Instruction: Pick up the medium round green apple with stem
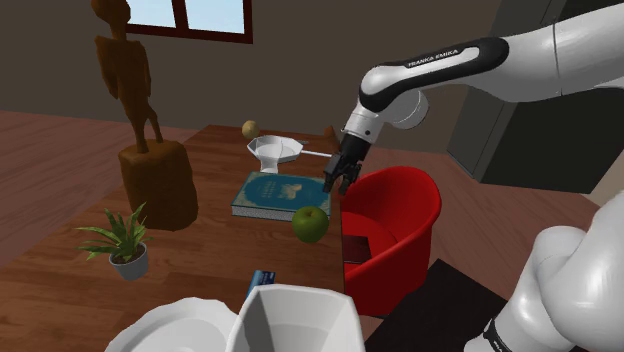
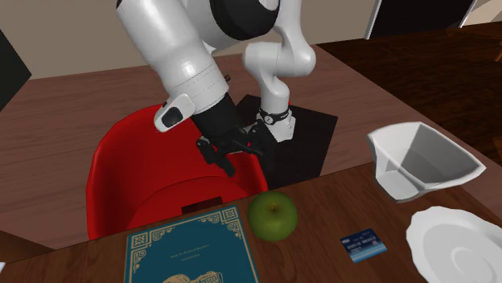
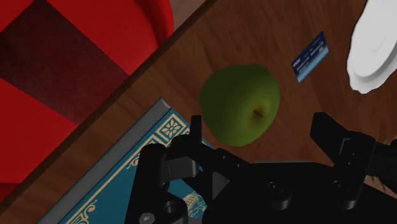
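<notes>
A dark wall with a wood-framed window (image 1: pixel 190 15) stands behind a brown plank floor, where a carved wooden figure (image 1: pixel 130 70) rises from a rounded block and a small potted green plant (image 1: pixel 125 240) sits nearby. The work surface is a reddish-brown wooden table (image 1: pixel 300 260). A bright red armchair (image 1: pixel 395 235) is pushed against its edge.

The round green apple with a short stem (image 1: pixel 310 223) rests near that edge, just beside a corner of a teal hardcover book with gold ornament (image 1: pixel 280 195). Whether the two touch is hard to say.

Farther along the table, on the far side of the book, sits a white handled dish (image 1: pixel 275 150). A small tan round thing (image 1: pixel 249 128), perhaps a vegetable, lies beyond it.

In the second exterior view a small blue card (image 2: pixel 363 244) lies to the apple's right. A white plate (image 2: pixel 458 241) lies past it and a white squared tub (image 2: pixel 422 161) stands above that.

The black two-finger gripper (image 1: pixel 336 182) hangs over the table edge above the book's corner, pointed down. Its fingers stand spread, and in the wrist view the apple shows between them, below and untouched.
</notes>
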### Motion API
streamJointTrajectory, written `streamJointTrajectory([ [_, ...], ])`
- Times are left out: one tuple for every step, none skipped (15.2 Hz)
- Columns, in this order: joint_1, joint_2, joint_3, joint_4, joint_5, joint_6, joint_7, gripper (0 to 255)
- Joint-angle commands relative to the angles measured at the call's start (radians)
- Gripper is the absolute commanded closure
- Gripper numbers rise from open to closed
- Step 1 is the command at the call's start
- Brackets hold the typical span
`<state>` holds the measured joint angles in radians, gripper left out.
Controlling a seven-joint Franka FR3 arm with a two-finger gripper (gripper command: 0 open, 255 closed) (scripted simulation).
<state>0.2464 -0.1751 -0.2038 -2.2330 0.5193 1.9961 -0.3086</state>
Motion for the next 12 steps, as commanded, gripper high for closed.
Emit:
streamJointTrajectory([
  [0.017, 0.085, -0.008, 0.049, 0.074, -0.001, -0.059, 0],
  [0.023, 0.124, -0.007, 0.074, 0.109, -0.005, -0.085, 0],
  [0.023, 0.132, -0.006, 0.079, 0.116, -0.006, -0.090, 0],
  [0.023, 0.137, -0.005, 0.073, 0.120, 0.004, -0.098, 0],
  [0.023, 0.143, -0.005, 0.066, 0.125, 0.014, -0.106, 0],
  [0.024, 0.149, -0.004, 0.060, 0.130, 0.024, -0.114, 0],
  [0.024, 0.156, -0.004, 0.054, 0.135, 0.033, -0.123, 0],
  [0.025, 0.162, -0.004, 0.049, 0.141, 0.043, -0.131, 0],
  [0.025, 0.169, -0.003, 0.043, 0.146, 0.052, -0.139, 0],
  [0.026, 0.180, -0.003, 0.035, 0.155, 0.067, -0.153, 0],
  [0.026, 0.180, -0.003, 0.035, 0.155, 0.067, -0.153, 0],
  [0.026, 0.180, -0.003, 0.035, 0.155, 0.067, -0.153, 0],
])
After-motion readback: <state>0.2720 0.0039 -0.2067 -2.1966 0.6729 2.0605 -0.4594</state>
